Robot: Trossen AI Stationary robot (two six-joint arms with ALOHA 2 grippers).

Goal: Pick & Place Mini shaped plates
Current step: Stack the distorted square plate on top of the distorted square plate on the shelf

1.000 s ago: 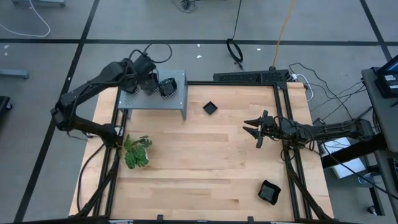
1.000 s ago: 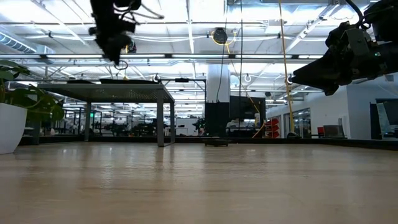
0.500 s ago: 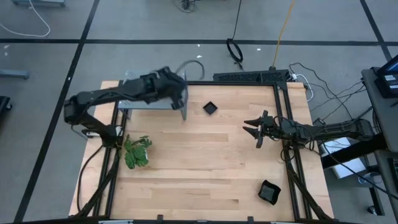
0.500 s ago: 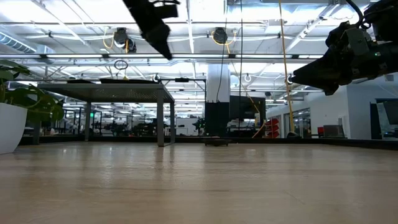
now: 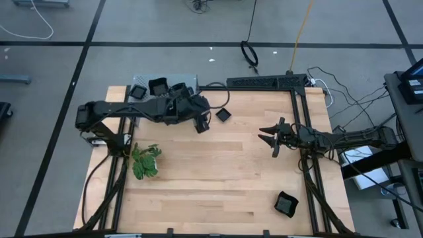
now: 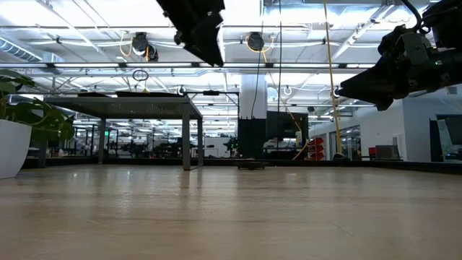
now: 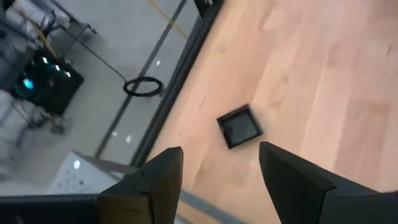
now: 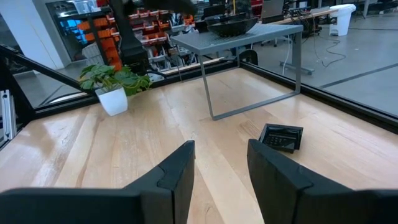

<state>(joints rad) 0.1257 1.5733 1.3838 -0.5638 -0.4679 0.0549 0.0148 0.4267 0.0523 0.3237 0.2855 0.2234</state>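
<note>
left gripper [image 5: 201, 123]: fingers spread, empty, above wooden table [image 5: 218, 178], beside grey perforated metal shelf [image 5: 188, 80] | small glossy black square plate [image 5: 224, 114]: on table just beside shelf | more black plates [image 5: 157, 86] on shelf | another black plate [image 5: 286, 204]: well apart from shelf | right gripper [image 5: 272, 139]: fingers apart, empty, well apart from shelf

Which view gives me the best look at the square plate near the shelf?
Left wrist view: the square plate sits clear between the open jaws. High view shows it small; right wrist view obliquely; low view only a sliver.
</note>
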